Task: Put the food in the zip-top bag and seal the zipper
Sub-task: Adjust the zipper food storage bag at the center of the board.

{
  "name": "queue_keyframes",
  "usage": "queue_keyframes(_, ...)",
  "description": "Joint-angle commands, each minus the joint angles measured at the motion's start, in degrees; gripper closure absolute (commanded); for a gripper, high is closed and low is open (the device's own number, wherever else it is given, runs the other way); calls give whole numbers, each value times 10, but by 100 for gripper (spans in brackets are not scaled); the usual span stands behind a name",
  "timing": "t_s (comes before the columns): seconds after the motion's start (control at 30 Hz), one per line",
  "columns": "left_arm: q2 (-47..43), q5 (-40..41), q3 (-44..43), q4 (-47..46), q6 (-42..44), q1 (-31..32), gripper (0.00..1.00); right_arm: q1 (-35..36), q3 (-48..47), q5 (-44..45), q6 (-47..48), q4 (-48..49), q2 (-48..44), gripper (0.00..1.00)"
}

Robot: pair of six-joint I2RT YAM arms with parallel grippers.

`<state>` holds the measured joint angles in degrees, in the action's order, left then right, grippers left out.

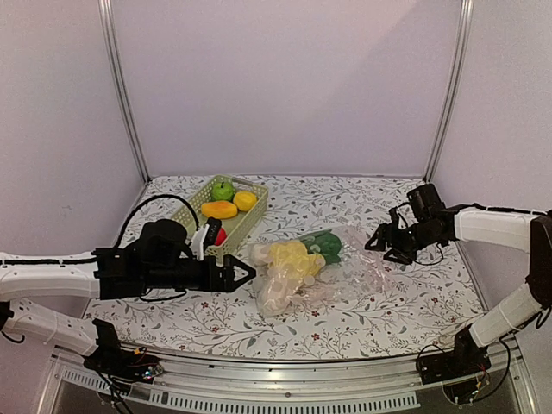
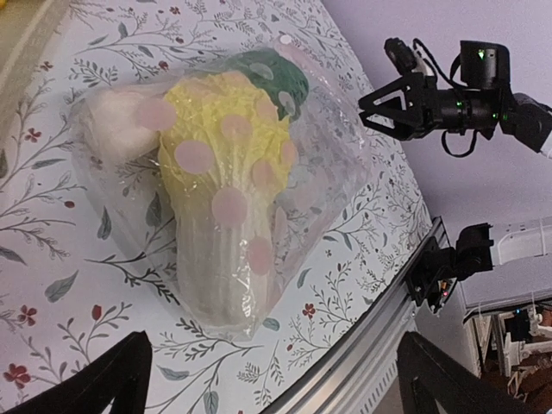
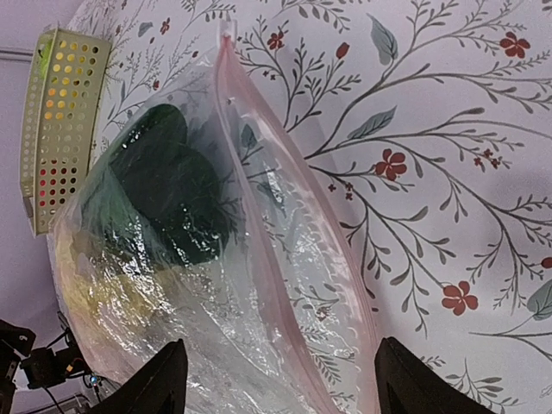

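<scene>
The clear zip-top bag point(image 1: 345, 267) lies mid-table with the yellow-white cabbage point(image 1: 289, 266) and the dark green vegetable point(image 1: 324, 245) inside. In the right wrist view its pink zipper point(image 3: 259, 233) runs down the frame, its two strips parted, with the white slider tab point(image 3: 227, 28) at the far end. The green apple point(image 1: 222, 190), two yellow fruits point(image 1: 219, 210) and a red piece point(image 1: 221, 235) sit in the basket. My left gripper point(image 1: 245, 274) is open and empty just left of the cabbage point(image 2: 224, 198). My right gripper point(image 1: 379, 247) is open and empty at the bag's mouth point(image 3: 285, 384).
The pale green lattice basket point(image 1: 252, 217) stands at the back left, right behind my left arm, and also shows in the right wrist view point(image 3: 60, 121). The table's metal front edge point(image 2: 379, 345) runs close to the bag's near side. Tent walls close the back and sides.
</scene>
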<state>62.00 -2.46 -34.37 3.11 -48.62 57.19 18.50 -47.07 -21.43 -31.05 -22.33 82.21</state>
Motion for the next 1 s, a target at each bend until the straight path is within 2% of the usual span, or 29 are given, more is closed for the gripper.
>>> queue_keyframes(0.0, -12, -10, -8, 18, -5, -14, 1, -10, 8, -66, 17, 48, 29, 28)
queue_keyframes(0.07, -15, -14, -9, 21, -5, -18, 1, -12, 8, -71, 16, 53, 39, 33)
queue_keyframes(0.23, -27, -45, -8, 13, -8, -40, 0, -13, 7, -105, 15, 66, 50, 59)
queue_keyframes(0.37, -40, -63, -13, 15, -7, -57, 0, -13, 1, -123, 6, 59, 36, 91)
queue_keyframes(0.43, -46, -71, -17, 25, -5, -67, 0, -13, -11, -121, 0, 41, 7, 100)
queue_keyframes(0.53, -57, -78, -29, 44, 2, -80, 0, -14, -72, -101, 11, -45, -38, 100)
queue_keyframes(0.67, -69, -90, -51, 72, 18, -97, 0, -14, -207, -56, 55, -180, -93, 100)
queue_keyframes(0.83, -76, -103, -70, 89, 32, -112, 0, -14, -372, -39, 96, -304, -104, 100)
queue_keyframes(0.97, -79, -112, -71, 90, 33, -115, 1, -9, -449, -43, 114, -354, -89, 100)
